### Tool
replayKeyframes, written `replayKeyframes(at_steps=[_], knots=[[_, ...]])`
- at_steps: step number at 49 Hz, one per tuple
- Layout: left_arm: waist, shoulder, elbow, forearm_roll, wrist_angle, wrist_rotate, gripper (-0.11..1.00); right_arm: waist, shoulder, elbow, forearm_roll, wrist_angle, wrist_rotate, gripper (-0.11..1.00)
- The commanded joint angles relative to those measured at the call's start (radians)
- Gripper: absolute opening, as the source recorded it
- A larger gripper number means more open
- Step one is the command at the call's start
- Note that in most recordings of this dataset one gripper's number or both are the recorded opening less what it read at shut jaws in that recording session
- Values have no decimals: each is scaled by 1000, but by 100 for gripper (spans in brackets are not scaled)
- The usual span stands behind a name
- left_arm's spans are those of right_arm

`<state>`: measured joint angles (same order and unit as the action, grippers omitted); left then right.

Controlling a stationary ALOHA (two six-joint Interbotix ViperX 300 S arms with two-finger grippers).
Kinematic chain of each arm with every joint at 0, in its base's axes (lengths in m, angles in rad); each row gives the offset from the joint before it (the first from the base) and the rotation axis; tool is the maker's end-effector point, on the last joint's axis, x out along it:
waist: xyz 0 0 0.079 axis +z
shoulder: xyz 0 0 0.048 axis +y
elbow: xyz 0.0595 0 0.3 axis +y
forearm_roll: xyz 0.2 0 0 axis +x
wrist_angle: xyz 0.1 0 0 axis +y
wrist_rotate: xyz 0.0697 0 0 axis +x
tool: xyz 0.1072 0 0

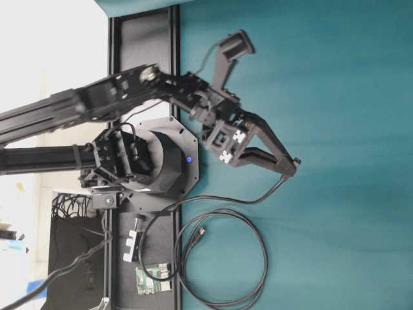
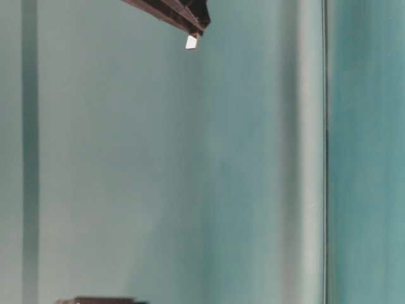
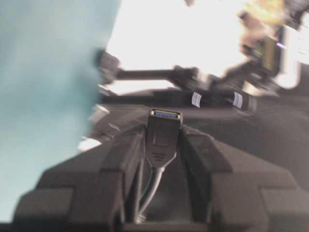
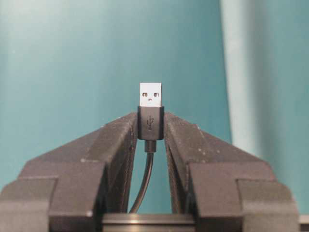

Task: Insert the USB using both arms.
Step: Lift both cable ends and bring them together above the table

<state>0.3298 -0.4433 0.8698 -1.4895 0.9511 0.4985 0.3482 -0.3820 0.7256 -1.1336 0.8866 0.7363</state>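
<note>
The right claw, made of two black pointed plastic fingers, is clamped on the small black USB plug with a shiny silver metal tip. The plug stands straight up between the finger ends in the right wrist view. Its long side runs in line with the fingers, and its silver tip points away from the claw, toward the blue-green cloth background. Two small square holes show on the silver part. A thin black cable hangs from the back of the plug and runs down between the fingers.

The left claw, also black, is clamped on a chunky black USB socket with a blue inside. The socket's long side also runs in line with the fingers, and its open end points away from the claw. A pale cable comes out of its back end. This picture is blurry.

From above, only one black robot arm shows, and its claw holds a small black end of a long thin black cable. The looped rest of that cable lies on the blue-green table.
</note>
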Motion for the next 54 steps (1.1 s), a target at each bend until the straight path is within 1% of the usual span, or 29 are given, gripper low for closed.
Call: replayKeyframes(at_steps=[1, 4, 5, 8, 11, 17, 23, 27, 29, 36, 39, 44, 48, 51, 54], knots=[[35, 86, -6, -127, 124, 118, 27, 18, -12, -9, -25, 20, -2, 22], [43, 169, -21, -179, 204, 209, 27, 31, -12, -8, -44, 29, -3, 22], [43, 195, -29, -189, 224, 230, 27, 35, -12, -6, -52, 31, -3, 22], [44, 268, -66, -199, 282, 282, 27, 49, -9, -8, -74, 38, -3, 22], [44, 339, -112, -199, 330, 310, 27, 63, -2, -11, -87, 58, -8, 22], [46, 459, -222, -199, 402, 324, 27, 86, 31, -12, -95, 126, -55, 22], [48, 549, -325, -199, 453, 322, 27, 117, 75, -15, -98, 201, -143, 22], [57, 597, -383, -199, 472, 314, 27, 132, 104, -28, -98, 216, -186, 22], [61, 614, -400, -199, 477, 311, 27, 141, 120, -41, -100, 216, -196, 22], [74, 647, -431, -192, 483, 310, 27, 161, 147, -94, -103, 227, -201, 22], [75, 655, -436, -193, 488, 310, 27, 173, 163, -114, -137, 244, -207, 22], [74, 666, -439, -193, 509, 307, 27, 186, 192, -141, -236, 284, -215, 22], [74, 673, -440, -192, 522, 305, 27, 186, 218, -155, -307, 290, -213, 22], [74, 676, -443, -192, 526, 304, 27, 187, 233, -156, -334, 290, -213, 22], [74, 683, -449, -192, 534, 302, 27, 186, 247, -153, -350, 287, -215, 22]])
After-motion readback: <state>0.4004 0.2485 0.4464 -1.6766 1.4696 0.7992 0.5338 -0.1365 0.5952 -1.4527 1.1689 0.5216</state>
